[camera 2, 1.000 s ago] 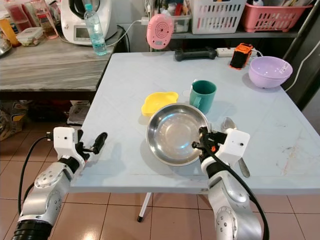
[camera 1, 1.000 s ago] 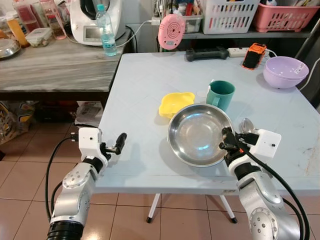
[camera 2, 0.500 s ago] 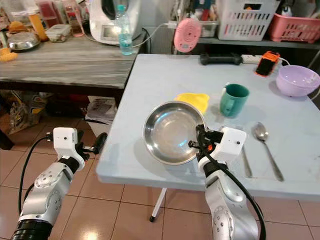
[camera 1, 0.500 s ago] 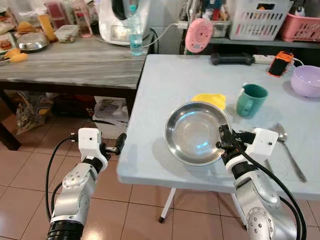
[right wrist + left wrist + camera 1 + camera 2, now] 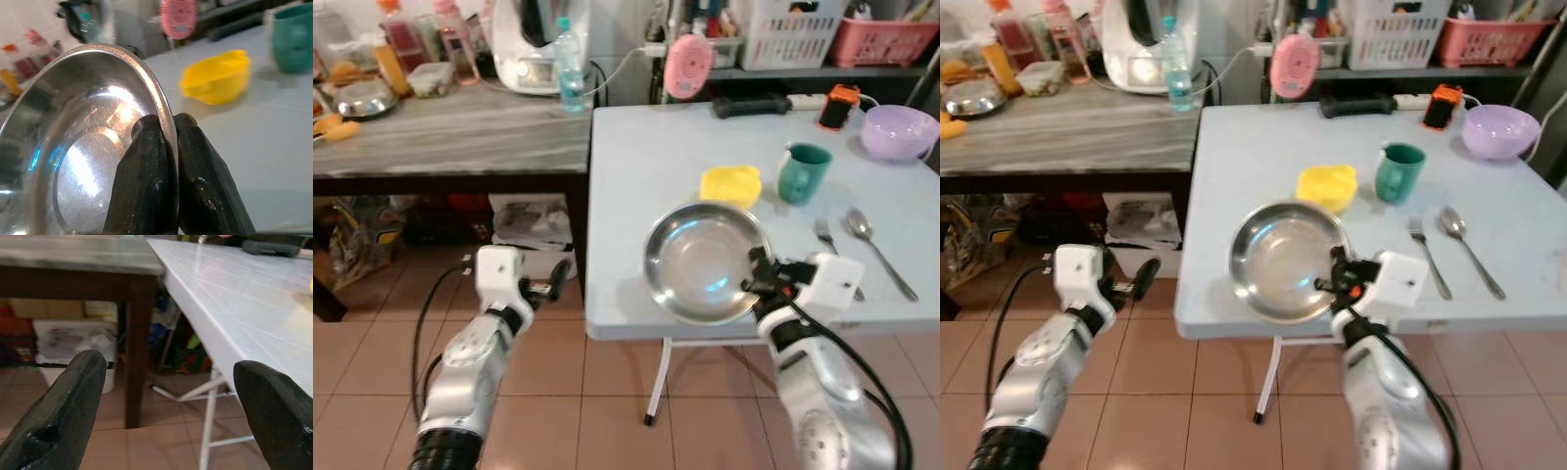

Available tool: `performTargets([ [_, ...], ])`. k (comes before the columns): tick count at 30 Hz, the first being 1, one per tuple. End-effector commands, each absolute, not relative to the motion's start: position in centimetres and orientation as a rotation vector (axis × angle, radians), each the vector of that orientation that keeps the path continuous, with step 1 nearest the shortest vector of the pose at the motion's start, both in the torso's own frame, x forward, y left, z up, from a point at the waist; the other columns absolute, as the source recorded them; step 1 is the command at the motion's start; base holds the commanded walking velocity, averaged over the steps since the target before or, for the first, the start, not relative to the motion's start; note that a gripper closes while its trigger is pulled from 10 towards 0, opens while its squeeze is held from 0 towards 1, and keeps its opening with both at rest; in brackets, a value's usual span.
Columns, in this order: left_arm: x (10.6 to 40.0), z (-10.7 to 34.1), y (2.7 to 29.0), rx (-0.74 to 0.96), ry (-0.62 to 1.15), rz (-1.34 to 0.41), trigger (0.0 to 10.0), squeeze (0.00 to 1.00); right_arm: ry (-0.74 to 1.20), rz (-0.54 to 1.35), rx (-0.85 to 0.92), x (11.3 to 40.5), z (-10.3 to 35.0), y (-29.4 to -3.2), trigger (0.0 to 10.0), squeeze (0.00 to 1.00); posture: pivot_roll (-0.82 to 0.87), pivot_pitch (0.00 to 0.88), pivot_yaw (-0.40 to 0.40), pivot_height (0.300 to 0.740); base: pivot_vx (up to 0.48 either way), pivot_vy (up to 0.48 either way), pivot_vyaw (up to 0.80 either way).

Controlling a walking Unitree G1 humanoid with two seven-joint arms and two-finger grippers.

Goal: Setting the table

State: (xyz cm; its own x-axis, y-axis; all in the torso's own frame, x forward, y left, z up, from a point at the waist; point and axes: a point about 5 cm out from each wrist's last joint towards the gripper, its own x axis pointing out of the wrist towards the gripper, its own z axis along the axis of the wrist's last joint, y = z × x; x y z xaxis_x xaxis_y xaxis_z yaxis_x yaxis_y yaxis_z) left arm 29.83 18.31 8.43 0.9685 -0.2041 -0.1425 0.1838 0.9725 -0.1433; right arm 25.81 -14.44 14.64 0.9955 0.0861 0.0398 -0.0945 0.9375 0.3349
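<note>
Camera backed off since earlier; right gripper [image 5: 756,275] fingers pinched steel bowl [image 5: 700,262] rim over white surface [image 5: 636,147]; left gripper [image 5: 560,280] fingers spread wide, empty.

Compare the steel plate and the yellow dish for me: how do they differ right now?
The steel plate is round, shiny and larger; the yellow dish is small and matte. The plate's rim is pinched by the right tool, near the table edge; the dish sits free, farther in. Both are empty.

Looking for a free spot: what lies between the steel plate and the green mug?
In the left eye view, the yellow dish lies between the steel plate and the green mug.
</note>
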Motion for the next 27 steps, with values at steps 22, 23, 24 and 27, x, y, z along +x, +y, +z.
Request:
performTargets([
  [22, 30.22, 8.68, 17.02, -0.141, 0.142, -0.222, 10.0, 0.00, -0.065, 0.064, 0.321, 26.19, 15.22, -15.00, 10.0, 0.00, -0.09, 0.019, 0.060, 0.740, 0.000, 0.478, 0.00],
  [23, 30.22, 8.67, 17.00, -0.141, 0.142, -0.223, 10.0, 0.00, -0.066, 0.063, 0.321, 26.20, 15.23, -14.99, 10.0, 0.00, -0.09, 0.019, 0.061, 0.740, 0.000, 0.480, 0.00],
  [24, 30.23, 8.67, 16.98, -0.140, 0.142, -0.223, 10.0, 0.00, -0.067, 0.063, 0.320, 26.22, 15.24, -14.99, 10.0, 0.00, -0.09, 0.018, 0.061, 0.740, 0.000, 0.480, 0.00],
  [27, 30.26, 8.66, 16.93, -0.141, 0.140, -0.223, 10.0, 0.00, -0.071, 0.060, 0.318, 26.26, 15.27, -15.01, 10.0, 0.00, -0.09, 0.018, 0.062, 0.740, 0.000, 0.480, 0.00],
])
